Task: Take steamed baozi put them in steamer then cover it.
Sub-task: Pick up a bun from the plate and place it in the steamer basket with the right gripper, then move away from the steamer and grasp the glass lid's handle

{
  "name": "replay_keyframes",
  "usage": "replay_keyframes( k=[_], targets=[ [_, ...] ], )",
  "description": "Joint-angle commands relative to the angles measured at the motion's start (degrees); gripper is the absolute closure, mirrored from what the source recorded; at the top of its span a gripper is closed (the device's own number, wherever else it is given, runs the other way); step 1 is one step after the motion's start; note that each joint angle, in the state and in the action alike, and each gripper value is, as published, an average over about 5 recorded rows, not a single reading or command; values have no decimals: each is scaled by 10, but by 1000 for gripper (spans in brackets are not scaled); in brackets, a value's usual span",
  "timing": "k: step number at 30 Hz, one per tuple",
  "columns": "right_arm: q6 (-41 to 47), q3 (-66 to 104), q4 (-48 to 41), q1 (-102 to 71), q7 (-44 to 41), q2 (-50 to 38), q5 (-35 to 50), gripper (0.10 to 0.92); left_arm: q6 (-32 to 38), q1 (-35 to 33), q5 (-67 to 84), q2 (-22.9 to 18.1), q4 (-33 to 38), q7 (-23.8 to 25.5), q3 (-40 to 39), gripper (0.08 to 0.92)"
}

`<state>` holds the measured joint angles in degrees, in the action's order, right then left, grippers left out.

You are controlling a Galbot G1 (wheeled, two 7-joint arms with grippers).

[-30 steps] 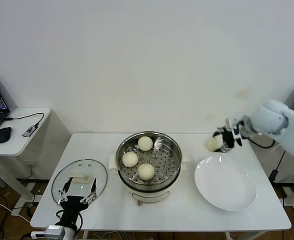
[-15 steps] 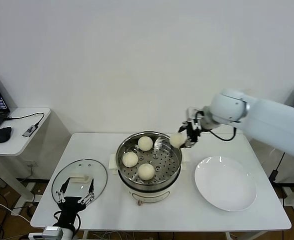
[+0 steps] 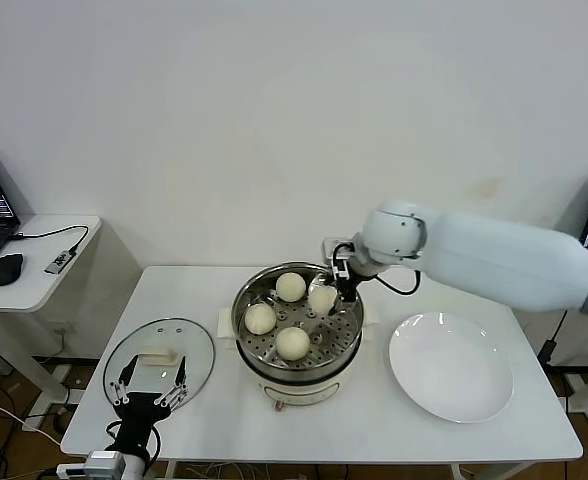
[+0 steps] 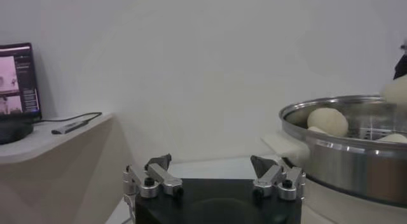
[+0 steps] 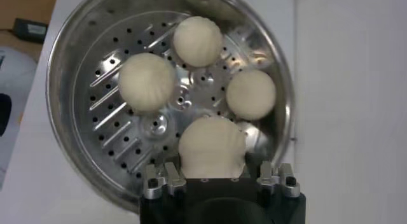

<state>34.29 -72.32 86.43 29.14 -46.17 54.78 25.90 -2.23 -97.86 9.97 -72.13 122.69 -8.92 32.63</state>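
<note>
The steel steamer stands mid-table with three baozi on its perforated tray. My right gripper is shut on a fourth baozi and holds it over the tray's right part, just inside the rim. The right wrist view shows that baozi between the fingers of the right gripper, above the steamer. The glass cover lies flat at the table's left. My left gripper waits open at its near edge, and shows empty in its own view.
A bare white plate lies to the right of the steamer. A low side table at the far left carries a laptop, a mouse and a cable. The steamer's wall rises close beside the left gripper.
My right gripper carried the baozi leftward from above the plate's far edge to over the steamer and lowered it inside the rim. The left arm barely moved.
</note>
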Motion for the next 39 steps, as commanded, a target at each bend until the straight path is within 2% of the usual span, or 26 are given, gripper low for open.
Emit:
replay_keyframes(
  k=[1,11,19,22,26,31,35,39],
  targets=[
    [3,-11,-33,-23,4,34,-39,397,0,2,1,1,-3,0,0,177],
    [1,-10,-39,-31,7,35,-43,387,1,3,1,1,-5,0,-1,177],
    [-2,9,-14,-16,-5,7,-38,224,1,4,1,1,-4,0,-1,177],
    [0,25,18,-3,7,-18,-24,205,1,5,3,4,-4,0,0,177],
    [2,62,80,-11,83,-70,22,203,-4,9,7,7,-3,-3,2,177],
    [-51,128,155,-83,242,-163,87,203,-16,10,5,9,1,-7,0,177],
    [-138,246,201,-229,354,-235,105,203,-14,9,-8,9,0,-3,1,177],
    [-207,442,220,-455,413,-258,56,203,-12,9,-19,6,0,-1,0,177]
  ],
)
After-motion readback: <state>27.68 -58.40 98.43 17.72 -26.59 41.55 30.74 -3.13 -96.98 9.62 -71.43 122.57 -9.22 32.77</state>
